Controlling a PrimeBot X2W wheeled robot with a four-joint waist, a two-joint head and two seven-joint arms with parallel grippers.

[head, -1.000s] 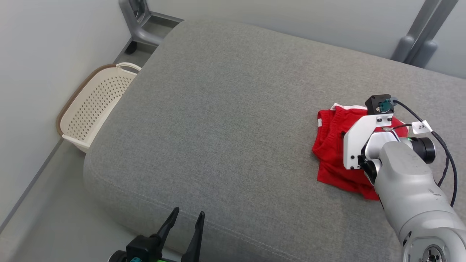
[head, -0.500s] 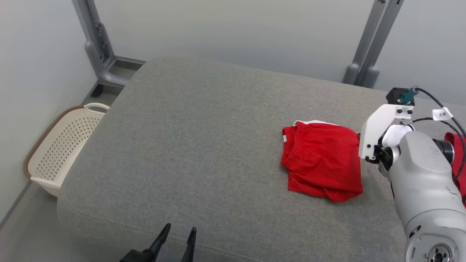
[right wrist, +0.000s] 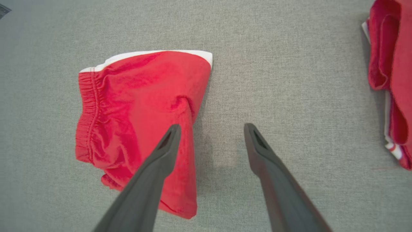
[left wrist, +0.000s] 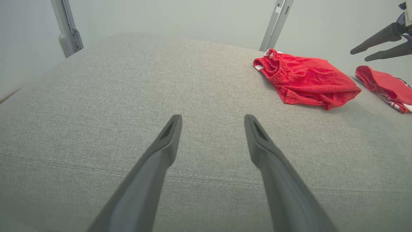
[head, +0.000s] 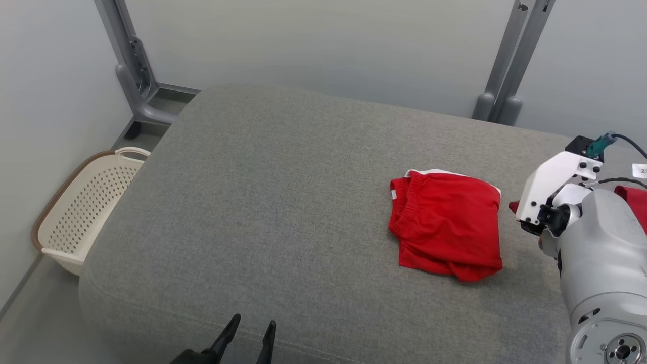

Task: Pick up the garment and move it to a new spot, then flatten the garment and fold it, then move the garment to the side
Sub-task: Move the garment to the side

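The garment (head: 447, 222) is a pair of red shorts with white trim, folded into a compact square right of the middle of the grey cushion (head: 283, 192). It also appears in the left wrist view (left wrist: 305, 79) and the right wrist view (right wrist: 138, 112). My right gripper (right wrist: 212, 129) hangs open above the cushion, its left finger over the garment's right edge, holding nothing. From the left wrist view the right gripper (left wrist: 359, 55) hovers above and to the right of the garment. My left gripper (head: 250, 328) stands open and empty at the cushion's front edge, far from the garment.
A second red cloth (head: 632, 202) lies folded at the far right, behind my right arm's wrist (head: 551, 197). A cream perforated basket (head: 81, 212) stands on the floor left of the cushion. Grey metal posts (head: 131, 65) rise behind it by the wall.
The head camera has shifted its view. My right arm, earlier directly over the garment, has drawn back to the right of it. The garment stays folded on the cushion.
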